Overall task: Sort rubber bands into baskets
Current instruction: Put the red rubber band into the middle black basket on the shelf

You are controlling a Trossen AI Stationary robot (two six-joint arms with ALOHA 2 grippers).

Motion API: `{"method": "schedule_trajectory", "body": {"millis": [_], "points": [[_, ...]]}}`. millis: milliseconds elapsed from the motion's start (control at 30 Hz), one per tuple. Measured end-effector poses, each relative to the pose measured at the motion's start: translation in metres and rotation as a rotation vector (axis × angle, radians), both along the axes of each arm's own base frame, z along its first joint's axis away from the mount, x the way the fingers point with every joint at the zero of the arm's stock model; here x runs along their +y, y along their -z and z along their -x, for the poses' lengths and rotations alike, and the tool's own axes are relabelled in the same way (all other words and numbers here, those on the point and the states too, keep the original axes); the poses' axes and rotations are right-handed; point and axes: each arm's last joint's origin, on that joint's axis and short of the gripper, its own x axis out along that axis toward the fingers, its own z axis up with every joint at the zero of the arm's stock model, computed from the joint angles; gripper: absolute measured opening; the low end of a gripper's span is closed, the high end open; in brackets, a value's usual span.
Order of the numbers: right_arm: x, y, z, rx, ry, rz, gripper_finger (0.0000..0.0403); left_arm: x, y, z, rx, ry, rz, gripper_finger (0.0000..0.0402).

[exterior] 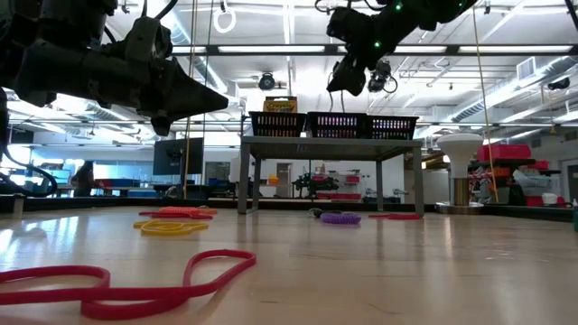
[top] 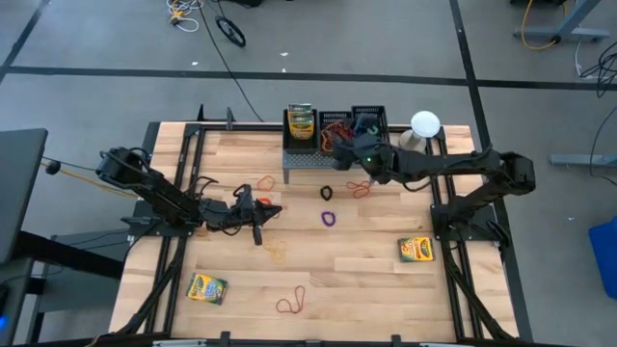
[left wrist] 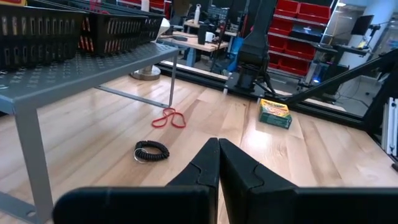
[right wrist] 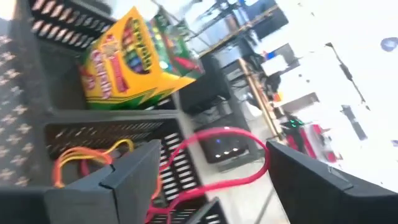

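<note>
Three black mesh baskets (top: 335, 125) stand in a row on a grey perforated stand (top: 307, 161) at the far edge. My right gripper (top: 371, 161) hovers open over them. In the right wrist view a red rubber band (right wrist: 217, 134) arcs between the open fingers, above a basket (right wrist: 112, 134) that holds orange bands (right wrist: 87, 158). My left gripper (top: 265, 210) is shut, level above the table at left. Loose rubber bands lie on the table: orange (top: 266, 180), black (top: 327, 193), purple (top: 330, 219), red (top: 359, 186) and a second red one (top: 291, 303). My right gripper has the red band's loop (right wrist: 249, 144) running from beside one finger to beside the other, over the basket. I cannot tell whether the band rests on a finger or is free of both.
A crayon box (top: 301, 120) stands in the leftmost basket. Two more lie on the table, at near left (top: 206, 288) and at right (top: 415, 250). A white round-topped object (top: 425, 123) stands right of the baskets. A yellow band (exterior: 170, 227) lies mid-table.
</note>
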Motion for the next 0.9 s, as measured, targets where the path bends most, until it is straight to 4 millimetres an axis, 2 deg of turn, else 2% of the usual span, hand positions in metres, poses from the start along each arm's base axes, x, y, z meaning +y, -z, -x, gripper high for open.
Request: {"method": "schedule_trajectory", "body": {"millis": [233, 433, 533, 700, 800, 900], "points": [[-0.001, -0.004, -0.001, -0.188, 0.029, -0.084, 0.0326, 0.0, 0.0, 0.0, 0.004, -0.002, -0.014, 0.0027], [-0.007, -0.005, -0.001, -0.277, 0.028, -0.148, 0.0353, 0.0, 0.0, 0.0, 0.014, -0.002, -0.045, 0.0047], [-0.015, -0.007, -0.002, -0.416, 0.058, -0.204, 0.0355, 0.0, 0.0, 0.0, 0.014, -0.002, -0.046, 0.005], [-0.022, 0.012, -0.009, -0.385, 0.091, -0.246, 0.0392, 0.0, 0.0, 0.0, 0.013, -0.002, -0.035, 0.005], [-0.02, 0.016, -0.012, -0.489, 0.125, -0.324, 0.0389, 0.0, 0.0, 0.0, 0.01, -0.002, -0.021, 0.0051], [-0.021, 0.015, -0.009, -0.631, 0.117, -0.484, 0.0382, 0.0, 0.0, 0.0, 0.006, -0.003, -0.011, 0.0051]]}}
